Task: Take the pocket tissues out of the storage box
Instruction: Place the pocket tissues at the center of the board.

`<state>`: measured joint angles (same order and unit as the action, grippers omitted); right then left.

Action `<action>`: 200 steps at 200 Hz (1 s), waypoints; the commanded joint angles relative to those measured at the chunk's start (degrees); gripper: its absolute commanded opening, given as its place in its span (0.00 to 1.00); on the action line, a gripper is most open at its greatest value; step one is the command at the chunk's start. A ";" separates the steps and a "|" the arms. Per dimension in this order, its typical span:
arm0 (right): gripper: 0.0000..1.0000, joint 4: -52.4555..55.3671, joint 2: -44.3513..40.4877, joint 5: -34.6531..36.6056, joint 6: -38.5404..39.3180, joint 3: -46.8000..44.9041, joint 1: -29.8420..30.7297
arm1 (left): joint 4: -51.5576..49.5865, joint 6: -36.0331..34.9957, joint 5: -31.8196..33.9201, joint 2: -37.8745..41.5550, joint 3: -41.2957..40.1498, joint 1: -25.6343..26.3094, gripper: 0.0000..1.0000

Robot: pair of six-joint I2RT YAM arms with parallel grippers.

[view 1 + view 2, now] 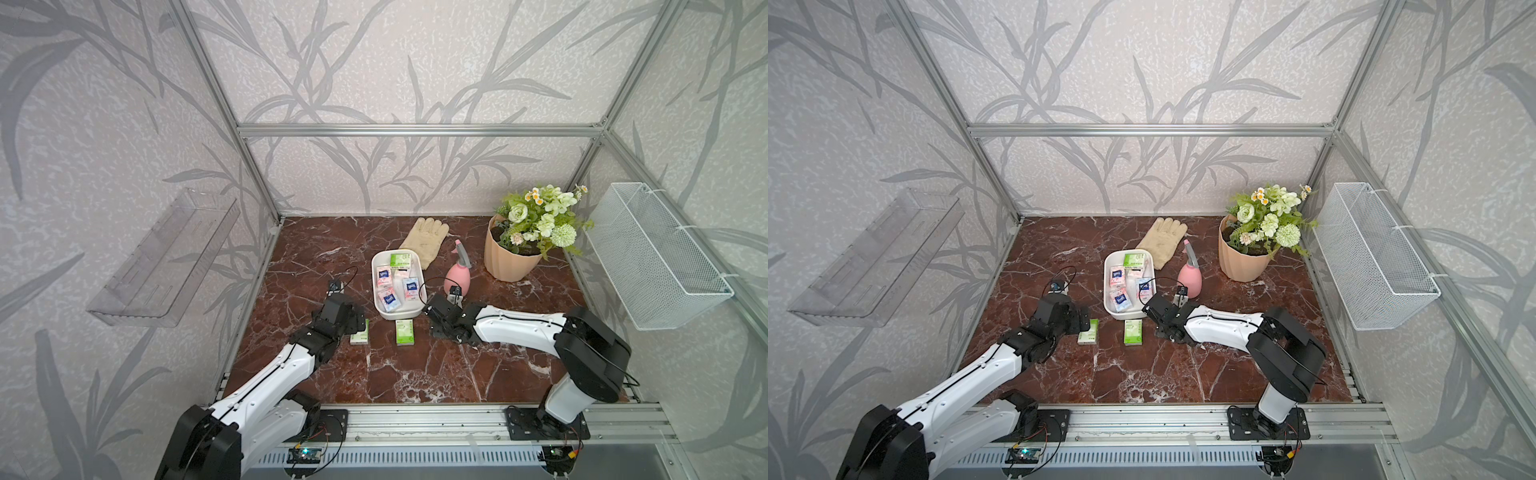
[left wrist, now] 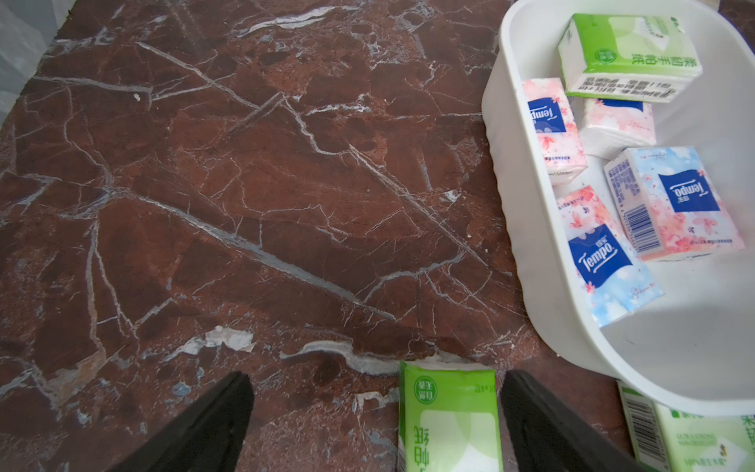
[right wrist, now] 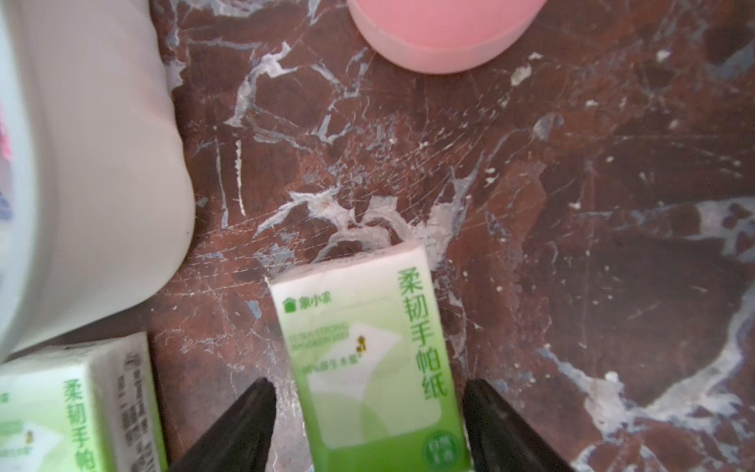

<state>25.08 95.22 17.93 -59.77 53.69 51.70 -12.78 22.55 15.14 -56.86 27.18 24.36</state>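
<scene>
The white storage box (image 1: 374, 286) sits in the middle of the red marble counter (image 1: 415, 374). Five of the pocket tissues are inside it. Four are pink-and-blue Tempo packs (image 2: 686, 204) lying loose across its floor. The fifth is a green-and-white pack (image 2: 629, 57) at the far end, resting partly over one of them.

Three more green packs lie out on the counter, just in front of the box. The left hand (image 2: 376, 376) is spread wide at the first green pack (image 2: 449, 417). That pack lies flat, close to one finger in view, and I cannot tell if it touches. The middle green pack (image 1: 404, 332) lies flat by the box's near wall, with nothing on it.

The right hand (image 3: 367, 382) is down at the counter with the third green pack (image 3: 367, 327) between its fingers. They stand slightly off both of its sides, parted rather than gripping. From above, the arm hides this pack.

A pink spray bottle (image 1: 457, 278) stands just beyond the right hand, beside the box. A cream glove (image 1: 426, 239) lies just behind the box.
</scene>
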 commanded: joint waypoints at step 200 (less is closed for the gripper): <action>0.99 27.02 16.68 -7.28 54.29 54.94 -6.70 | -3.91 8.54 -1.74 0.00 5.30 -2.73 1.00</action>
<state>46.02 107.22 12.88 -14.70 102.15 45.91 -15.00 28.53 13.78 -56.80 30.37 22.31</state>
